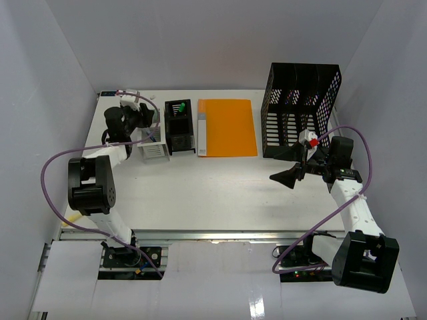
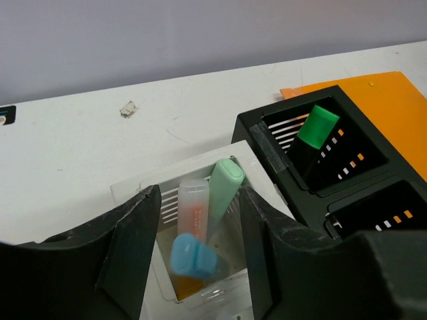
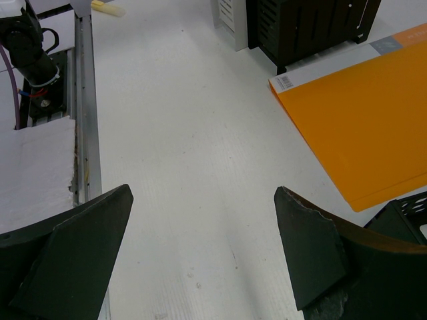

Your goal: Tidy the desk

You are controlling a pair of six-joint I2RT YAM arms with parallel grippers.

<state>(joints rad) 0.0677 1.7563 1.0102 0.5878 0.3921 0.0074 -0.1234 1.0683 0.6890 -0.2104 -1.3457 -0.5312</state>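
Observation:
My left gripper (image 1: 147,110) hangs over a white pen holder (image 1: 154,149) at the back left of the desk (image 1: 220,190). In the left wrist view its jaws (image 2: 199,195) stand open on either side of the holder (image 2: 137,187). Inside stand a blurred blue-capped marker (image 2: 192,257), touching neither finger, a clear-capped orange marker (image 2: 193,207) and a mint-green marker (image 2: 225,190). My right gripper (image 1: 288,177) hovers open and empty over bare desk (image 3: 187,133) at the right, its jaws (image 3: 203,193) wide apart.
A black organizer (image 1: 179,127) with a green-capped marker (image 2: 316,127) stands right of the white holder. An orange folder (image 1: 228,127) lies flat beside it. A tall black mesh basket (image 1: 301,110) stands at the back right. A metal rail (image 3: 87,133) edges the front.

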